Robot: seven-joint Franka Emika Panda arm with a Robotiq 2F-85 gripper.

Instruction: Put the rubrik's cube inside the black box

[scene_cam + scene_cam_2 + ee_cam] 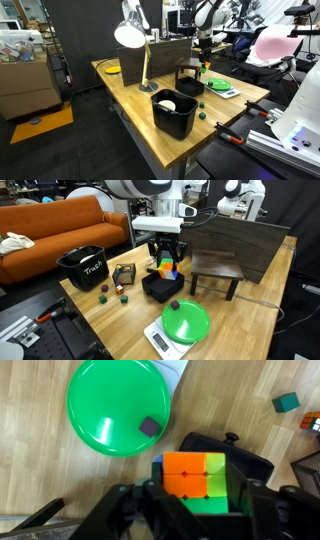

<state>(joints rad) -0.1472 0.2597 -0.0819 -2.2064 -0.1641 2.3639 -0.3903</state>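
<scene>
Item: rubrik's cube, pinched between the fingers of the hand, which is closed on its sides, poised beside the black box on the surface, green dish at the box's 5 o'clock; transport step, next likely a move sideways and down into the box and release.

Light wood table, lower left: smooth, visible grain. Green dish, upper left: glossy plastic. The rubrik's cube, centre: smooth, shiny plastic faces. The black box: matt black. Sofa, upper left: orange, smooth, slight sheen.
</scene>
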